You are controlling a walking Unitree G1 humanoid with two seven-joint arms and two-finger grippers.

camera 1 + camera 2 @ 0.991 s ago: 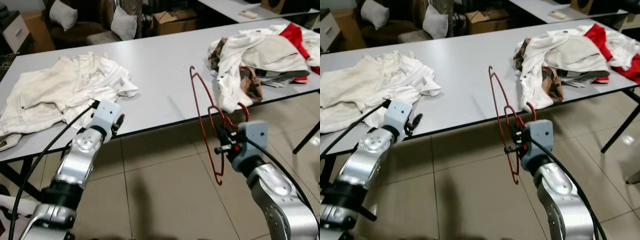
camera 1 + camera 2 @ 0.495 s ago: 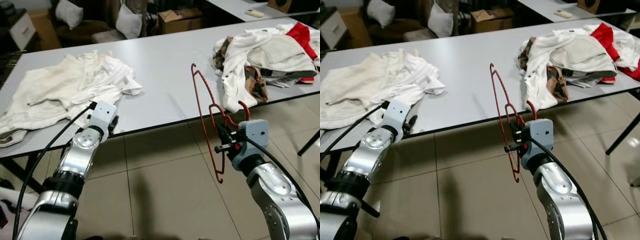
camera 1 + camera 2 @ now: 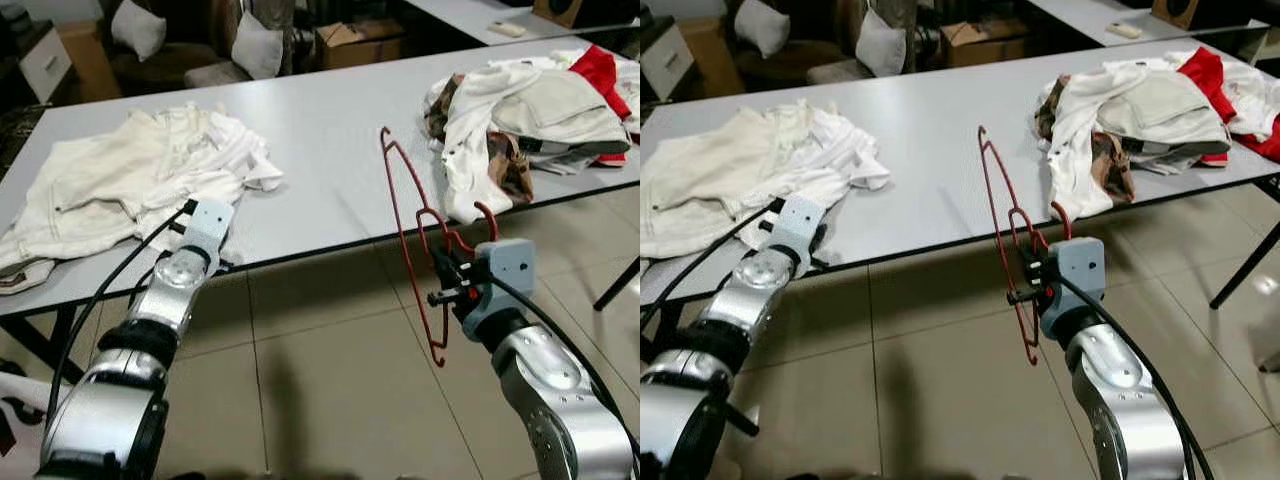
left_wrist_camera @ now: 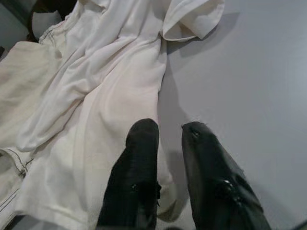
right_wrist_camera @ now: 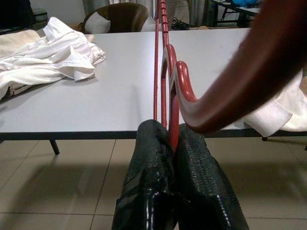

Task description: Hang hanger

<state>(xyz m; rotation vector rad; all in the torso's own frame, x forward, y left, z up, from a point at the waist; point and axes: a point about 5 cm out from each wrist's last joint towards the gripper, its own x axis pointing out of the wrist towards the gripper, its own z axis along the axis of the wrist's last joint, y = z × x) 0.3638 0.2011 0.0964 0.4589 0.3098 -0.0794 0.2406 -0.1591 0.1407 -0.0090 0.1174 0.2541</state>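
Left gripper [image 4: 163, 132] has advanced over the table [image 3: 320, 150], fingers slightly spread; right gripper [image 5: 175, 132] pinches the light, stiff red hanger [image 3: 415, 240] near its hook.

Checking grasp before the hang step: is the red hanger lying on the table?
No, the red hanger is held off the table, clamped in the right gripper.
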